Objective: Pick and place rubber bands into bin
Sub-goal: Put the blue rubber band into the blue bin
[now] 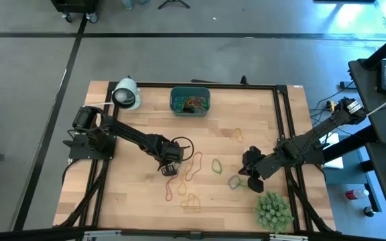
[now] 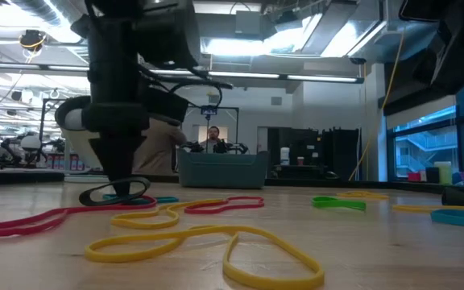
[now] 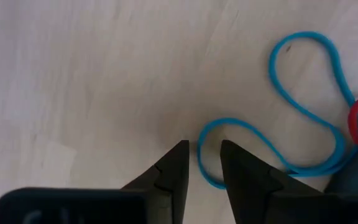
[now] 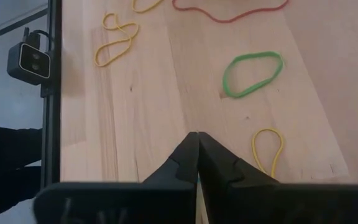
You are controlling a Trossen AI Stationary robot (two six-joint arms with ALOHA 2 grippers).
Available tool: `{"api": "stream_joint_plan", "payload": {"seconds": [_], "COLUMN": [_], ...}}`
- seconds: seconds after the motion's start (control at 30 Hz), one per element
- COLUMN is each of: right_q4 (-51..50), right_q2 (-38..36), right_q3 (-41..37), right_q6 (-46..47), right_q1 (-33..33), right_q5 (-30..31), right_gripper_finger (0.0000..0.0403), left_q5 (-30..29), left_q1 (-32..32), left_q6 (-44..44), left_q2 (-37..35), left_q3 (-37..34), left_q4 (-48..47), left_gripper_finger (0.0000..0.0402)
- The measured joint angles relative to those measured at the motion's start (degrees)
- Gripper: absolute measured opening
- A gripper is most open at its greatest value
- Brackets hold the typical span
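My left gripper (image 3: 202,152) is open and points down near the table's middle (image 1: 169,167). A strand of a blue rubber band (image 3: 303,112) lies flat on the wood between its fingertips. More rubber bands lie loose on the table: red (image 1: 169,187), yellow (image 1: 191,201) and green (image 1: 216,165). The teal bin (image 1: 190,100) stands at the far middle with several bands in it. My right gripper (image 4: 197,140) is shut on nothing above the wood at the right (image 1: 250,175), with a green band (image 4: 252,73) and a yellow band (image 4: 267,149) beyond it. My left gripper comes from above with one finger on either side of the blue band's looped end (image 3: 201,163). The band runs under one fingertip (image 3: 232,168), and I cannot tell whether a finger touches it. The band lies slack on the table.
A white roll (image 1: 126,94) lies at the far left corner and a spiky green plant (image 1: 273,211) stands at the near right. Black rails (image 1: 277,114) frame the wooden top. A dark loop (image 2: 115,193) lies by my left gripper.
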Motion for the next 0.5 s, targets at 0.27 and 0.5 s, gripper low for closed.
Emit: {"api": "stream_joint_plan", "payload": {"seconds": [0.27,0.5], "right_q4": [-0.1,-0.2], "right_q2": [0.0,0.0], "right_q3": [0.0,0.0], "right_q6": [-0.8,-1.9], "right_q1": [0.0,0.0], "right_q5": [0.0,0.0], "right_gripper_finger": [0.0014,0.0014], "left_q5": [1.6,2.3], "left_q1": [-0.9,-1.3], "left_q6": [-1.2,-2.1], "left_q2": [2.0,-0.6], "left_q3": [0.4,5.4], "left_q4": [-0.1,-7.3], "left_gripper_finger": [0.0029,0.0002]}}
